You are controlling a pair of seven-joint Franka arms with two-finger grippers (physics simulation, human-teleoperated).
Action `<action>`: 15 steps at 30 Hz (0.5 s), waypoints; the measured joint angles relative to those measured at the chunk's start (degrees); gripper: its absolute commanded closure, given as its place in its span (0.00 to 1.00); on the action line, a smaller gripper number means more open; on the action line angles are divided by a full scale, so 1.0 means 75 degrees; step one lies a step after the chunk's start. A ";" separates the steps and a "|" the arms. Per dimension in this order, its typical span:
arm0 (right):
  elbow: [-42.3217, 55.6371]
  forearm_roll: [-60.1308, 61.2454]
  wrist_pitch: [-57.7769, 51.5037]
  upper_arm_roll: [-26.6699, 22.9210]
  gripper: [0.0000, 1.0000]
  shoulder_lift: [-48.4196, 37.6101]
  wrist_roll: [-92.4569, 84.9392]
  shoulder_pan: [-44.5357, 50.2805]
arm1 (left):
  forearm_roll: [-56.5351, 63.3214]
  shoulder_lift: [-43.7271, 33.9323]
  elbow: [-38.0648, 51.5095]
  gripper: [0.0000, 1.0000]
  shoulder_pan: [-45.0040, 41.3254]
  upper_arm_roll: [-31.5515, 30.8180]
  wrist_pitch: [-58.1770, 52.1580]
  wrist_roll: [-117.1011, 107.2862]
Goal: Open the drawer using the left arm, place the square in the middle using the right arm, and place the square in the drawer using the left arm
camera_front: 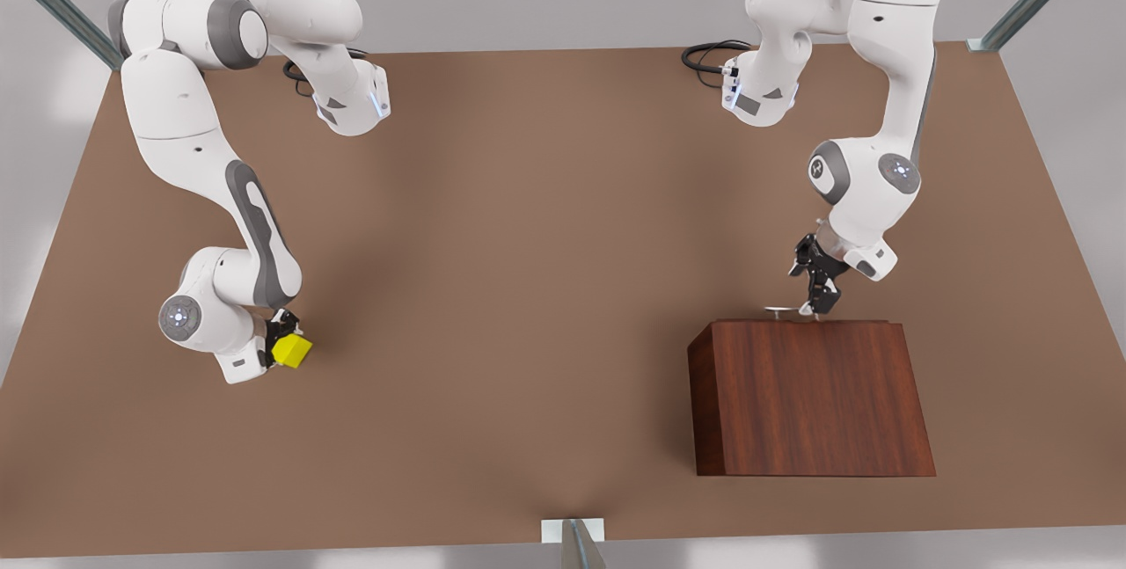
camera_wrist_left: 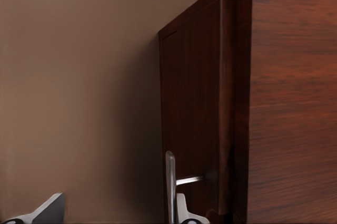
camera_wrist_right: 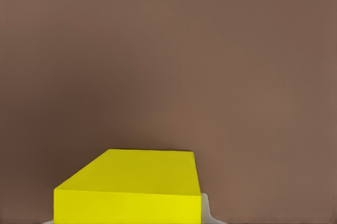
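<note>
The dark wood cabinet (camera_front: pixel 809 402) stands on the front view's right. Its drawer (camera_wrist_left: pixel 192 103) front sits flush or nearly flush with the box. My left gripper (camera_front: pixel 818 303) hangs at the cabinet's far top edge, by the thin silver handle (camera_front: pixel 781 311). In the left wrist view that gripper (camera_wrist_left: pixel 117 209) is open, with the handle (camera_wrist_left: pixel 170 182) between its fingers, close against one of them. On the front view's left, my right gripper (camera_front: pixel 283 342) is shut on the yellow square (camera_front: pixel 293 352), low over the table. The square (camera_wrist_right: pixel 131 187) shows close up in the right wrist view.
The brown tabletop (camera_front: pixel 528 270) stretches bare between the two arms. Metal frame struts stand at the far corners, and a post (camera_front: pixel 573 543) stands at the middle of the near edge. Black cables lie by each arm's base.
</note>
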 measured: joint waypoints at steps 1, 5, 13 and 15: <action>-0.0008 0.0000 -0.0010 0.0007 0.44 -0.0118 0.0041 0.0058 | -0.0017 -0.0051 -0.0017 0.00 0.0002 0.0000 -0.0086 0.0000; -0.0262 0.0027 -0.0020 0.0284 0.44 -0.0826 0.1843 0.1331 | -0.0081 -0.0187 -0.0047 0.00 0.0006 0.0000 -0.0274 0.0000; 0.0947 -0.0089 0.0759 0.0618 0.44 0.0414 0.8172 0.5581 | -0.0129 -0.0596 -0.0463 0.00 0.0002 0.0000 -0.0555 -0.0116; 0.1352 -0.0077 0.0757 0.0279 0.44 0.0710 0.9123 0.6517 | -0.0133 -0.0728 -0.0639 0.00 -0.0009 0.0001 -0.0614 -0.0135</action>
